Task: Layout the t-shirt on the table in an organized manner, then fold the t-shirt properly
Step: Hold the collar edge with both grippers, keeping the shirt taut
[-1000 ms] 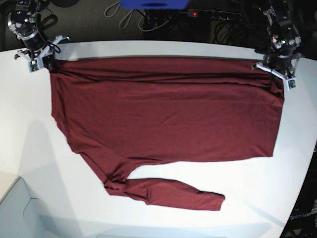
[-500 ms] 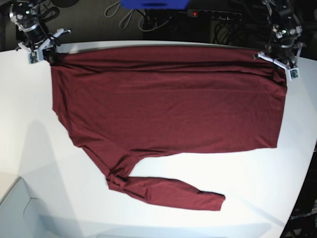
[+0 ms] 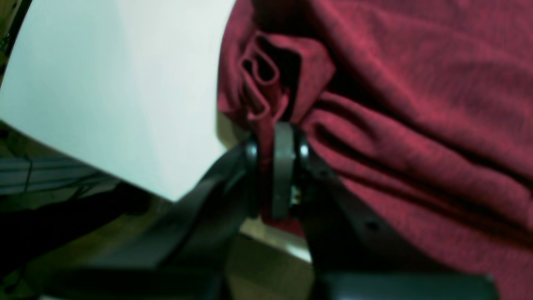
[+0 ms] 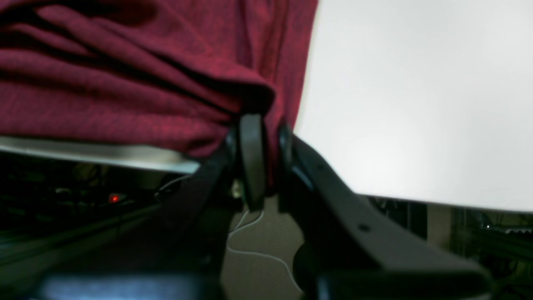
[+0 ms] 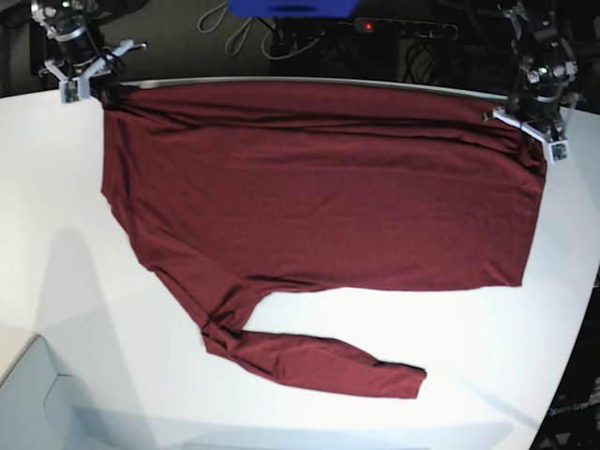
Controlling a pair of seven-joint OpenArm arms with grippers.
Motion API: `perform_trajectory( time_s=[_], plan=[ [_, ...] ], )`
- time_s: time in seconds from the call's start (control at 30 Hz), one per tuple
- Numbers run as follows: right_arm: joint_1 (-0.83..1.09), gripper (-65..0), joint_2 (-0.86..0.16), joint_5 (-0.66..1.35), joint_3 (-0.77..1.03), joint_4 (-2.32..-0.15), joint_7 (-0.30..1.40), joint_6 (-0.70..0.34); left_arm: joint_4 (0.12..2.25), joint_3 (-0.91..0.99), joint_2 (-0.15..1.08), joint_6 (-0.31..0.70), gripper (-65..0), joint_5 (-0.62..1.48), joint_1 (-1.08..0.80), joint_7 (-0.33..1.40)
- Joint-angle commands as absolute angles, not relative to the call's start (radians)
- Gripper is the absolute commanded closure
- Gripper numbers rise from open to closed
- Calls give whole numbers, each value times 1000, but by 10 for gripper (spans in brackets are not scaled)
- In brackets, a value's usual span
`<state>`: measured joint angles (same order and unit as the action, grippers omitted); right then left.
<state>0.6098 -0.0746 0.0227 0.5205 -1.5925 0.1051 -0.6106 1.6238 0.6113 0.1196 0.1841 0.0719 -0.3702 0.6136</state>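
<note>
The dark red t-shirt (image 5: 319, 187) lies spread across the white table (image 5: 56, 234), its far edge at the table's back edge. One sleeve (image 5: 309, 361) trails toward the front. My left gripper (image 5: 534, 127) is shut on the shirt's far right corner; in the left wrist view its jaws (image 3: 277, 166) pinch bunched cloth (image 3: 395, 104). My right gripper (image 5: 94, 86) is shut on the far left corner; in the right wrist view its jaws (image 4: 260, 158) clamp the fabric (image 4: 125, 83) at the table's edge (image 4: 95, 152).
Behind the table are cables, a power strip with a red light (image 5: 403, 28) and a blue object (image 5: 291, 7). A light grey surface (image 5: 23, 394) sits at the front left corner. The table's curved edge runs down the right side (image 5: 581, 319).
Both grippers have pulled the shirt's far edge further back toward the table's rear edge. The body has slid back with them and lies flatter.
</note>
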Motion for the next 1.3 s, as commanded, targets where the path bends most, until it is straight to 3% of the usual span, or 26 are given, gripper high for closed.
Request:
perform_trajectory(
  time_s=[0.0,0.3,0.5,0.6,0.67,0.87,1.13,1.27],
  plan=[
    [624,0,-73,-5,529,-1595,148,-615,1639,616,133,177,-1,70,-366,590],
    [624,0,-65,-5,535,-1595,148,-615,1639,616,133,177,-6,70,-371,590],
    [625,-171,-64,-5,533,-1596,148,-615,1639,619,133,177,-6,74,-371,590],
    [625,-221,-64,-5,533,-1603,148,-615,1639,619,133,177,-8,77,-369,590],
    [625,-243,-62,-5,533,-1623,148,-615,1641,619,133,179,-46,77,-369,590],
    [625,-252,-18,-5,562,-1692,154,-615,1652,622,128,179,-240,79,-374,590],
    [622,-257,-1,-5,582,-1761,156,-615,1653,624,124,179,-346,79,-377,590],
    [613,-328,-1,-5,602,-1764,157,-610,1653,625,124,179,-425,79,-384,590]
  ],
)
